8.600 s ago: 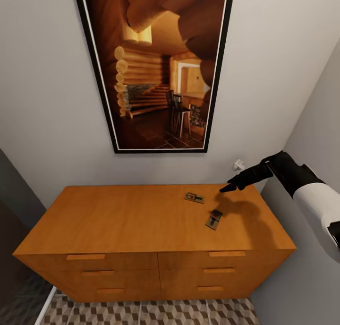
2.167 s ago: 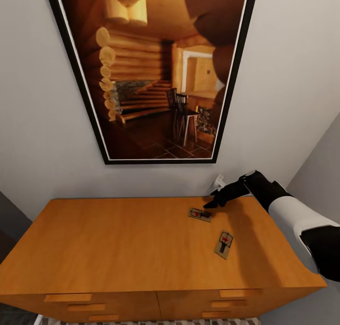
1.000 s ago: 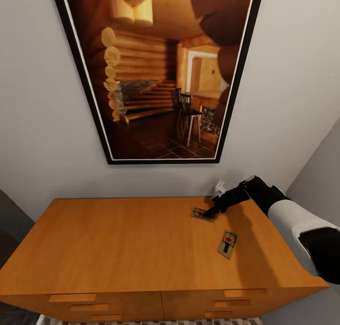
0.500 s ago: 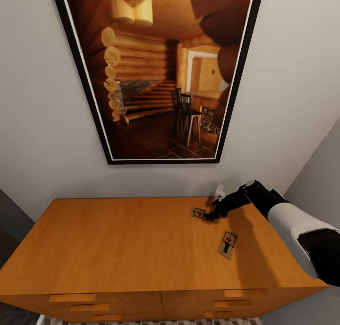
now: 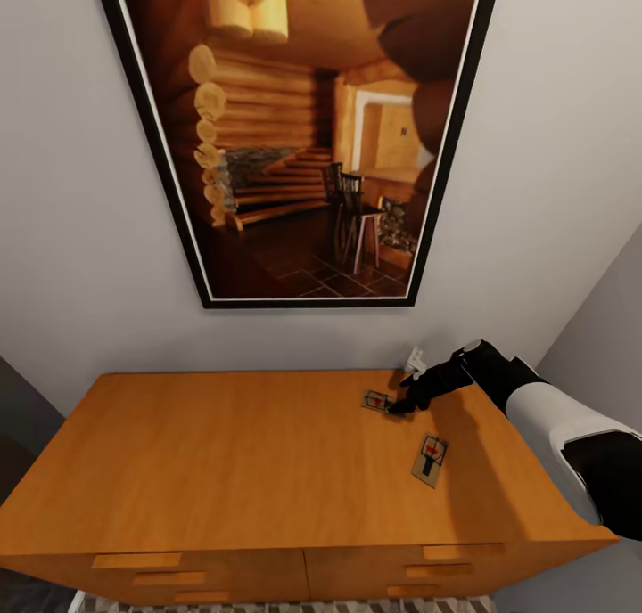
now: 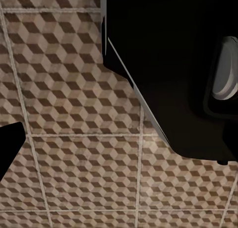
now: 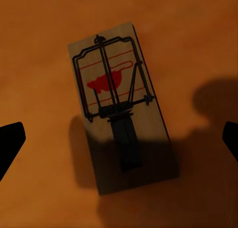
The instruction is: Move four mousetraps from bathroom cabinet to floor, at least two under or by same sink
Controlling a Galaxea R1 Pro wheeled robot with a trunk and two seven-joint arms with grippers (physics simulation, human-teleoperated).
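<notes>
The right tool (image 5: 399, 407) hangs spread wide over a mousetrap (image 7: 120, 106) (red spot up) on the cabinet (image 5: 223, 461); left tool's state: cannot tell.

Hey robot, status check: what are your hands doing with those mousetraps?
Right gripper open over far mousetrap, not gripping yet. Second mousetrap lies loose on cabinet. Left gripper faces floor. Nothing in the way.

Dim, sharp renders; a soft shadow darkens the mousetrap (image 7: 120, 121).
</notes>
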